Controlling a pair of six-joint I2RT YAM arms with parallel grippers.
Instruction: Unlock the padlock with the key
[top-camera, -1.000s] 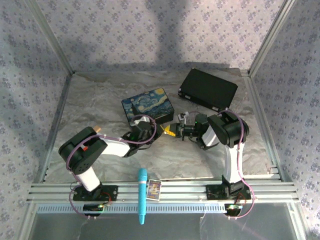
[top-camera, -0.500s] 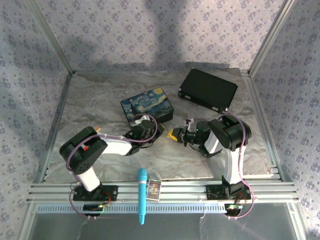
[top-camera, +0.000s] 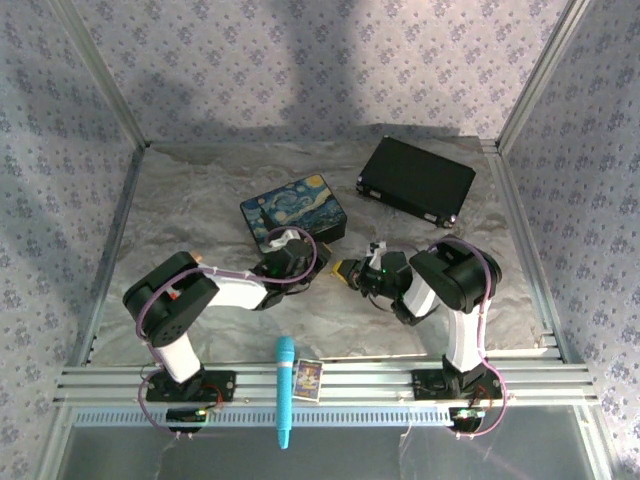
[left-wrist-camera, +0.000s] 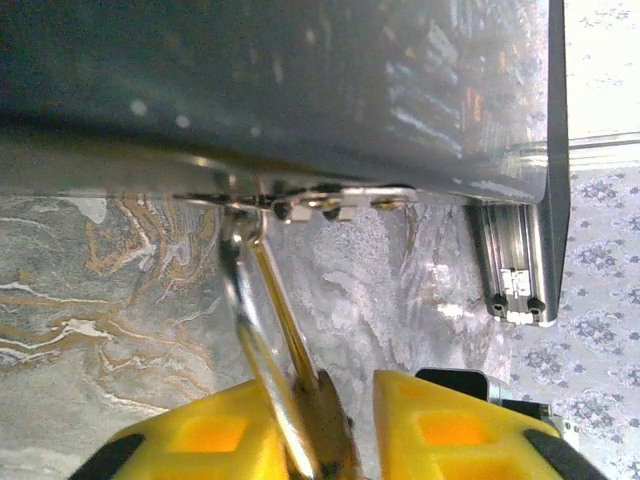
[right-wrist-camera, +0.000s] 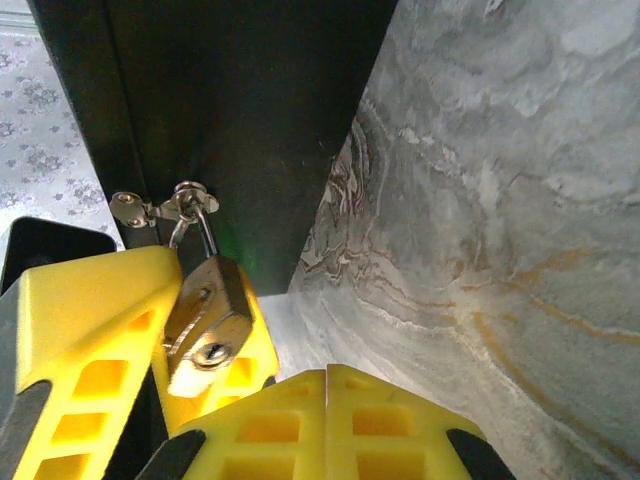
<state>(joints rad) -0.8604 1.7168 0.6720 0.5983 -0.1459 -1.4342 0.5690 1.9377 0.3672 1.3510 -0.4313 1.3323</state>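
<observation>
2 arms crowd the padlock (right-wrist-camera: 205, 315), which hangs from the hasp (right-wrist-camera: 165, 205) of the tin (top-camera: 295, 208). The left end effector (left-wrist-camera: 330, 388) straddles its body, and I cannot tell whether it grips. The right end effector (right-wrist-camera: 325, 385), pressed together, sits just beside the keyhole end, the lock's long axis pointing toward it.

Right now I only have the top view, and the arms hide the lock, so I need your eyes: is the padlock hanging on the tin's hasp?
Observer: Yes. The right wrist view shows the padlock with its shackle threaded through the hasp on the dark side wall of the tin.
Operator: Which tool is on it?
Observer: The left tool straddles it. Its fingers stand apart, with the brass body against one and a gap to the other.
Operator: And the right tool?
Observer: The right tool is shut, close to the padlock's keyhole, which faces its camera.
</observation>
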